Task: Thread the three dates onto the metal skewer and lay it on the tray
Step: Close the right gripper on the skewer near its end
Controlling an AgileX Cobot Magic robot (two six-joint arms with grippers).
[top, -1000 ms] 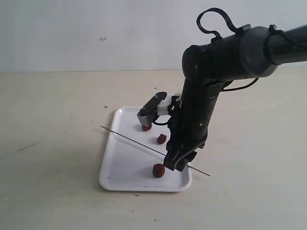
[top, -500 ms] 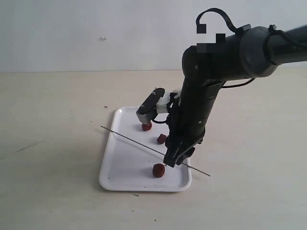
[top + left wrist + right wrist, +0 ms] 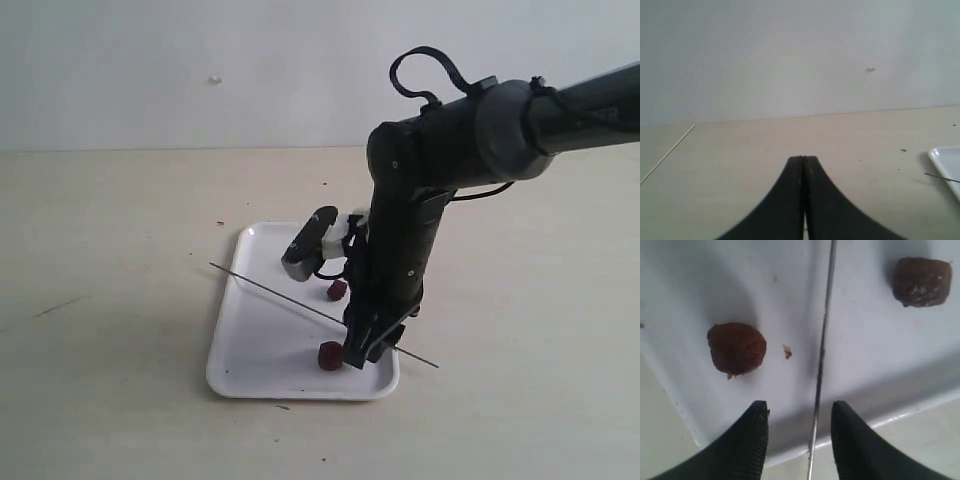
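**Supervisor:** How do the skewer and dates look on your screens?

**Operator:** I see the skewer [image 3: 280,298] as a very thin, straight grey rod. It lies slantwise across the tray [image 3: 255,345], from middle left of the exterior frame down toward lower right, and both ends poke past the rim. The tray is glossy white with rounded corners and a low rim. Two dark reddish-brown, wrinkled lumps lie loose in it. The upper date [image 3: 337,290] sits just above the rod near the frame's centre. The lower date [image 3: 328,355] sits below the rod by the tray's lower edge. Neither touches the rod. I cannot make out a third, because the camera mount [image 3: 310,238] on my arm covers that part of the tray.

**Supervisor:** And your jaws?

**Operator:** My right gripper [image 3: 799,406] is down over the tray's lower right part. Its jaws are spread and the rod runs between them, nearer one finger. I cannot tell whether it touches. My left gripper [image 3: 803,162] has its jaws pressed together with nothing between them. It is over the desk [image 3: 730,150], well apart from the tray, and only a corner of the tray shows in that view.

**Supervisor:** Any writing?

**Operator:** There is faint pale lettering [image 3: 598,112] on the arm at upper right of the exterior frame, too small for me to read.
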